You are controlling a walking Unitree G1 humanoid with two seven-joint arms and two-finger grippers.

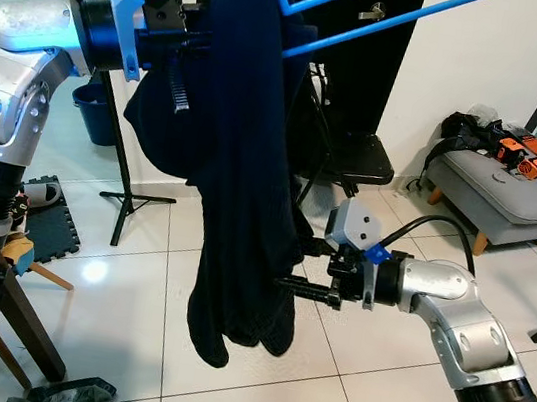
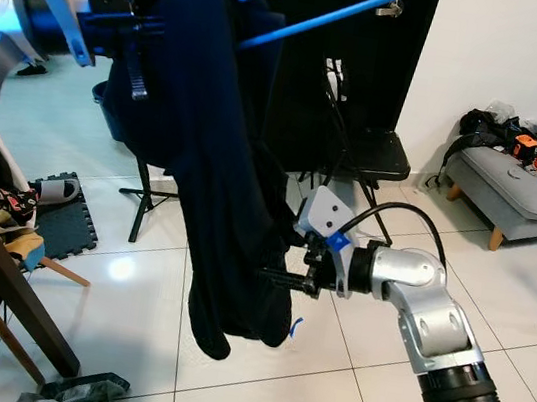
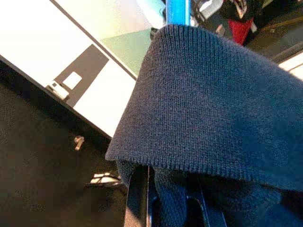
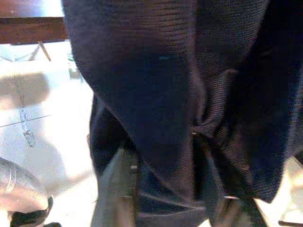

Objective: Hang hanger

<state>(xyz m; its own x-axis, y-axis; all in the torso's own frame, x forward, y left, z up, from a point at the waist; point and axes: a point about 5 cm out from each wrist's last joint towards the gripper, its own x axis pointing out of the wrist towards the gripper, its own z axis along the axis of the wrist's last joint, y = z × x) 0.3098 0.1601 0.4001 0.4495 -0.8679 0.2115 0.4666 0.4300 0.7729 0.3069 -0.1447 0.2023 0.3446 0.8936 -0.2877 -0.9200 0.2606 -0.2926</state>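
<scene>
A blue hanger (image 1: pixel 376 20) is held high at the upper left, and a dark navy knit garment (image 1: pixel 245 157) drapes over it and hangs down well above the tiled floor. My left gripper (image 1: pixel 186 42) is shut on the hanger's covered end, with fabric folded over its fingers (image 3: pixel 137 198). The blue bar (image 3: pixel 177 12) sticks out above the knit. Lower down, my right gripper (image 1: pixel 294 286) reaches in from the right and is open around a bunched fold of the garment (image 4: pixel 196 127) near its lower edge.
A black tripod stand (image 1: pixel 124 190) and a black chair (image 1: pixel 356 158) stand just behind the garment. A grey ottoman (image 1: pixel 512 192) with gear on it is at the right. A wooden table leg (image 1: pixel 28 322), a foam mat (image 1: pixel 59 215) and a rag (image 1: pixel 67 398) lie at the left.
</scene>
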